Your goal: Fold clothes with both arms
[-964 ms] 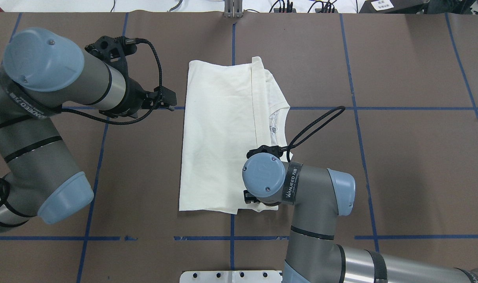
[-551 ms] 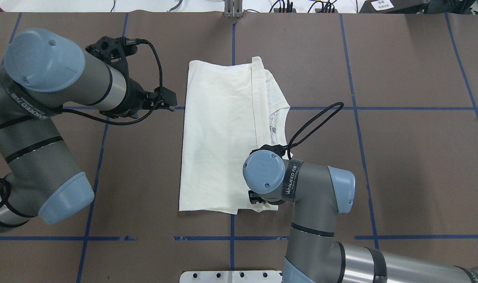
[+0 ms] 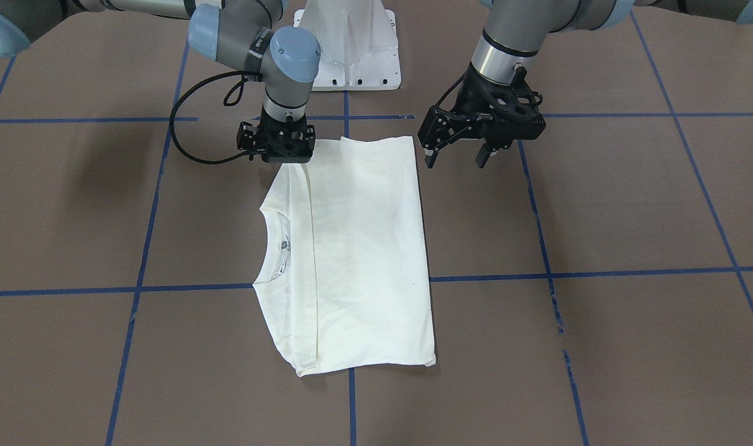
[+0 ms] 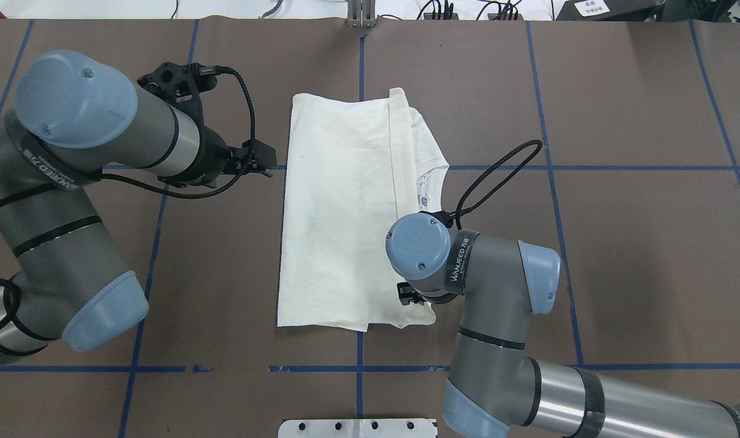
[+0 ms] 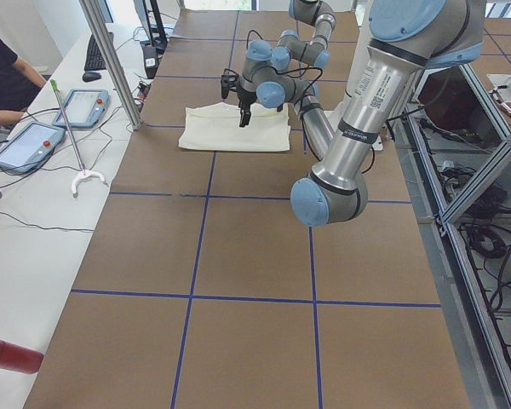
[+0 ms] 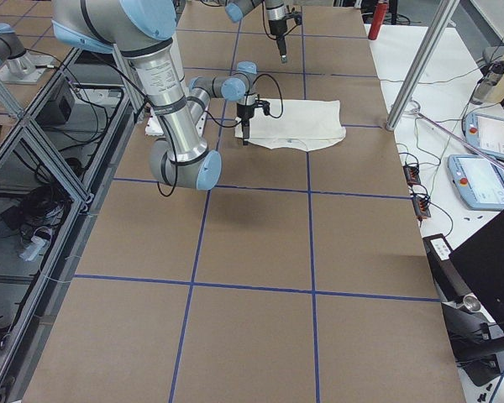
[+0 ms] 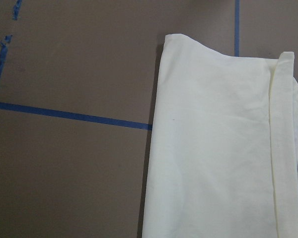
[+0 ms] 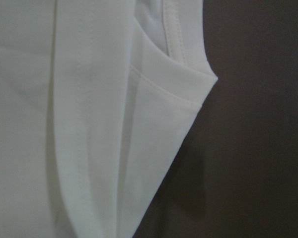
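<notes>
Moved since a second ago: right arm (image 4: 498, 286), its wrist cap now further from the robot and slightly outboard. left arm (image 4: 96, 140) barely nudged. shirt (image 4: 339, 207) unchanged.

Hard to read:
- right hand (image 3: 278, 156) fingertips are hidden. The wrist cap covers them from overhead, and the black body blocks them in the front view. Can't tell whether they're apart or together.
- The right wrist cam is a blurry close-up: cream cloth, neck rib, a seam, one pointed corner against the dark surface (image 4: 619, 243). No fingers in frame.
- The right arm masks the shirt's collar-side corner nearest the robot in the overhead view.
- Both arms are cut off by the frame edges in the front view.

Pose:
- The right hand is tilted down, low over that robot-side corner with cloth directly beneath it. Contact isn't clear.
- left hand (image 3: 455, 158) has its fingers clearly apart and holds nothing. It's raised above the surface and tilted down, off the cloth.
- The shirt's long plain folded edge lies just inboard of the left hand.

The shirt lies flat between the two hands, folded lengthwise with the plain cream side up. The collar and label show on the right hand's side.
</notes>
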